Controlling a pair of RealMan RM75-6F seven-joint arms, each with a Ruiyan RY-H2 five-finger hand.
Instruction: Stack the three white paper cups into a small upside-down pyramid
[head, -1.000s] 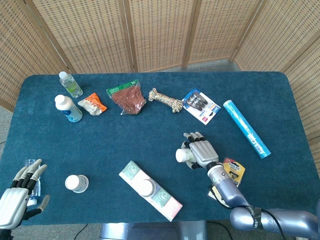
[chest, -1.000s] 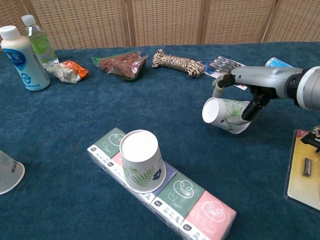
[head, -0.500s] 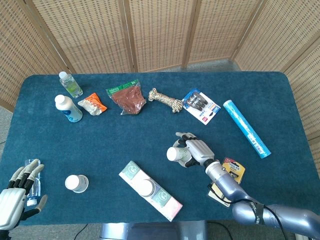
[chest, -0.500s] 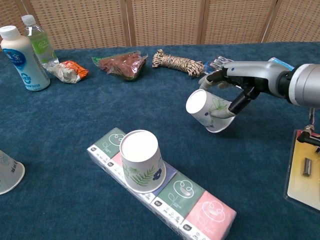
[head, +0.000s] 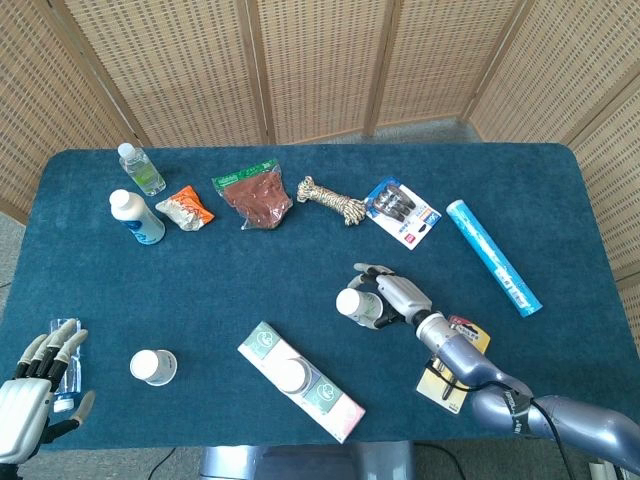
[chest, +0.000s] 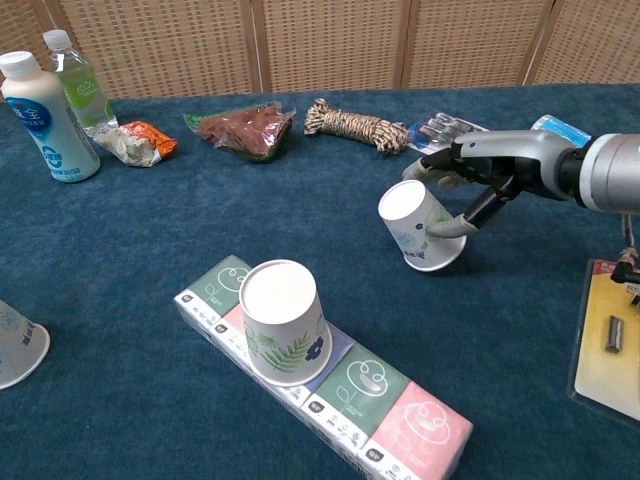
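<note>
The right hand (chest: 470, 185) is mid-carry: its fingers are wrapped around a white paper cup (chest: 418, 228), which is tilted with its base pointing toward the table's left edge, in the middle-right part of the table (head: 300, 260).

The second cup (chest: 282, 322) sits upside down on a long tissue pack (chest: 400, 405) near the front edge. The third cup (head: 153, 366) stands upside down by the front-left corner.

The left hand (head: 35, 400) hangs over the front-left corner with fingers apart, holding nothing.

Looks like the base-building step. Next move probably calls for turning the held cup fully rim-down and setting it down on the cloth where it is, apart from the other cups.
</note>
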